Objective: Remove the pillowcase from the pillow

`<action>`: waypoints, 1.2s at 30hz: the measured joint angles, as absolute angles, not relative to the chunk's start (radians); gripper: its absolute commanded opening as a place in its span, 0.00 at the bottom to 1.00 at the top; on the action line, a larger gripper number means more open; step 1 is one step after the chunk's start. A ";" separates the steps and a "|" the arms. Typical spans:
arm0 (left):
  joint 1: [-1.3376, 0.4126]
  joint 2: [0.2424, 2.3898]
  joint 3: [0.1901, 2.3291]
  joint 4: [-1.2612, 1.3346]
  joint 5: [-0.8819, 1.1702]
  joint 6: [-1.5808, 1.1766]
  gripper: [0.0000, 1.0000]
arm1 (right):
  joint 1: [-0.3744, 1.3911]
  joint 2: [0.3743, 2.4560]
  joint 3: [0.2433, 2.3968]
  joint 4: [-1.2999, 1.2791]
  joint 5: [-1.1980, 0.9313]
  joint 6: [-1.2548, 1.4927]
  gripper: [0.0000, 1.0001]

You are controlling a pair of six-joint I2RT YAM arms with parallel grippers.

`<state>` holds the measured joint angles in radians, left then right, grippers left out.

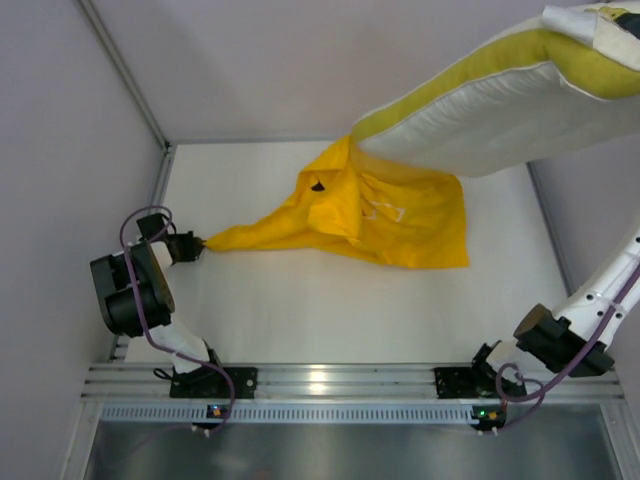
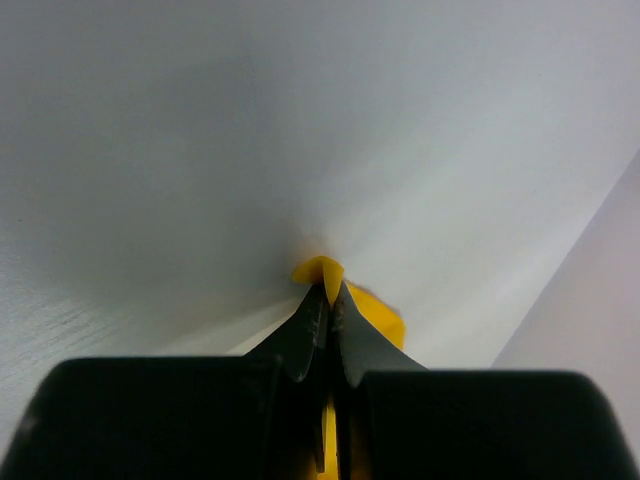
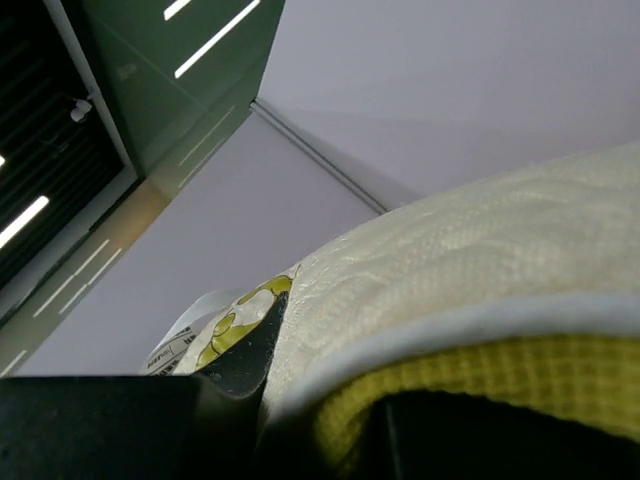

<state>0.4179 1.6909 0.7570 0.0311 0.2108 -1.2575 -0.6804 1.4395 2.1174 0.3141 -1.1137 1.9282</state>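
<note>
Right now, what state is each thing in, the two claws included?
pillowcase: crumpled on the table, one corner pulled out toward the left arm, far edge meeting the pillow's low end.
pillow: raised off the table, tilted, almost wholly out of the case.
left claw: shut on the pillowcase corner.
right claw: shut on the pillow's edge, holding it up.

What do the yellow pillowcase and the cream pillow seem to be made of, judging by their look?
The pillowcase looks like thin matte cloth: it creases sharply and lies limp on the table. The pillow seems to be padded textile, with a quilted, pebbly cream face and a coarser, mesh-like yellow side band. Its filling cannot be seen.
</note>
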 measured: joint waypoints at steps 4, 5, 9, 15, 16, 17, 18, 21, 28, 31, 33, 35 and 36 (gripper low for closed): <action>0.432 1.687 0.757 0.031 0.198 -1.253 0.00 | -0.759 1.431 2.119 0.458 -1.110 1.961 0.00; 0.440 1.685 0.756 0.030 0.196 -1.251 0.00 | -0.763 1.430 2.119 0.487 -1.109 1.965 0.00; 0.471 1.679 0.756 0.023 0.192 -1.230 0.00 | -0.763 1.432 2.119 0.569 -1.104 1.972 0.00; 0.481 1.673 0.749 0.022 0.231 -1.205 0.00 | -0.695 1.420 2.082 0.567 -1.102 1.945 0.00; 0.482 1.669 0.746 0.016 0.245 -1.196 0.00 | -0.662 1.412 2.061 0.543 -1.105 1.906 0.00; 0.482 1.663 0.745 0.007 0.260 -1.187 0.00 | -0.635 1.404 2.049 0.505 -1.106 1.860 0.00; 0.482 1.655 0.745 -0.004 0.278 -1.174 0.00 | -0.591 1.392 2.037 0.418 -1.103 1.779 0.00; 0.482 1.593 0.748 -0.039 0.337 -1.127 0.00 | -0.468 1.327 1.933 0.187 -1.076 1.541 0.00; 0.465 1.412 0.868 -0.118 0.485 -1.015 0.00 | -0.306 1.205 1.575 -0.054 -1.023 1.225 0.00; 0.385 1.394 0.924 -0.123 0.528 -0.988 0.00 | -0.303 1.206 1.543 -0.131 -0.991 1.175 0.00; 0.277 1.412 0.967 -0.132 0.543 -0.971 0.00 | -0.303 1.205 1.554 -0.167 -0.965 1.144 0.00; 0.154 1.457 1.019 -0.135 0.553 -0.962 0.00 | -0.303 1.205 1.594 -0.213 -0.934 1.117 0.00; 0.088 1.492 1.052 -0.140 0.556 -0.958 0.00 | -0.303 1.204 1.617 -0.233 -0.919 1.106 0.00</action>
<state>0.0883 1.4921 1.0523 -0.1398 0.5560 -0.9585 -0.3031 1.2041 1.6169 -0.2325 -0.9192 1.1061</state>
